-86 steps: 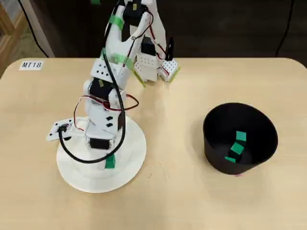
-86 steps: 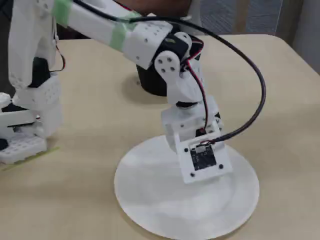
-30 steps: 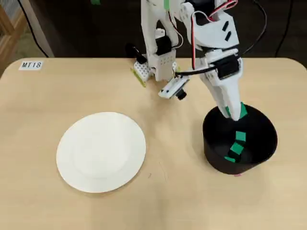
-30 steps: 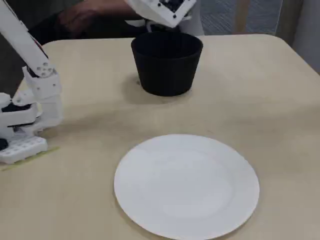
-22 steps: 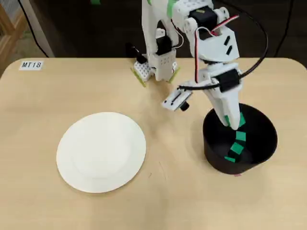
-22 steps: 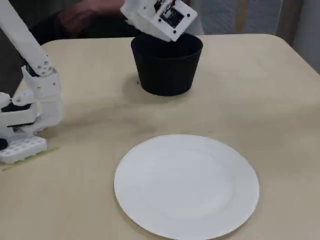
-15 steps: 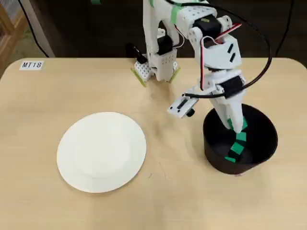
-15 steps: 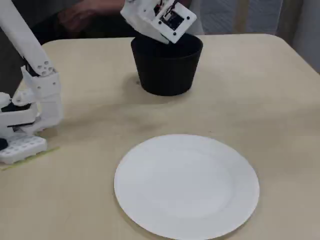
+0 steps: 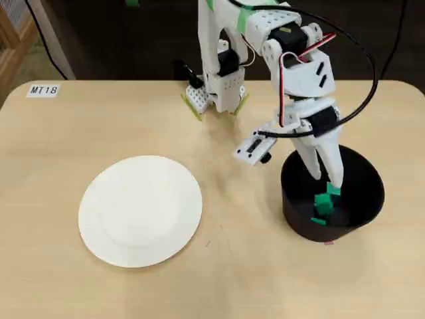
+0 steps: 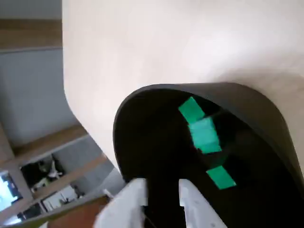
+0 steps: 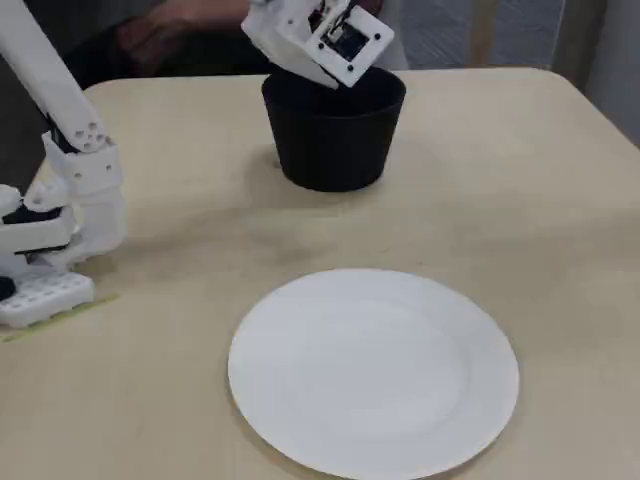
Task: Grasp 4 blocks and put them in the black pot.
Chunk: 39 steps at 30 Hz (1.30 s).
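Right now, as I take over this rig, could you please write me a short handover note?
Pincer: open, empty, fingers apart above the black pot, as the wrist view confirms.
Blocks: green cubes lie inside the pot; three patches show clearly in the wrist view, and a fourth cannot be confirmed.
White plate: bare, no block on it or on the table.
Done: all visible blocks are potted.
Left: confirm the count of four, then lift the arm clear.

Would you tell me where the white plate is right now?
In the overhead view the white plate lies on the table's left half, left of the black pot and apart from it, bare, with no block on it.
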{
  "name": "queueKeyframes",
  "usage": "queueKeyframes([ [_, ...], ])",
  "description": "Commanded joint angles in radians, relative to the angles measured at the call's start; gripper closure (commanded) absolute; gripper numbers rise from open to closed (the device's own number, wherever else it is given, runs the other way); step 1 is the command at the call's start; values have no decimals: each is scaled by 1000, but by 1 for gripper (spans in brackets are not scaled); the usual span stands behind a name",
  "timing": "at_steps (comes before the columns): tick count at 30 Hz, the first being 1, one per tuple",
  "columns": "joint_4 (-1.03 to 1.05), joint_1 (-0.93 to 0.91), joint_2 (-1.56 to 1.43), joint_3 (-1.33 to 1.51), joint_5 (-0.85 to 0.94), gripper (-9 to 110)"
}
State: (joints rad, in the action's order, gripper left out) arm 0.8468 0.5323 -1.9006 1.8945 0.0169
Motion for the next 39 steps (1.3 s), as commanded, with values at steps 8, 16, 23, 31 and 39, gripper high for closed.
queueKeyframes([
  [8, 74, -265, -233, 52, 77, 104],
  [16, -46, -479, -658, 342, 94, 104],
  [23, -127, -489, -902, 583, 89, 104],
  [31, -141, -500, -1078, 759, 74, 104],
  [39, -81, -509, -1342, 982, 40, 104],
])
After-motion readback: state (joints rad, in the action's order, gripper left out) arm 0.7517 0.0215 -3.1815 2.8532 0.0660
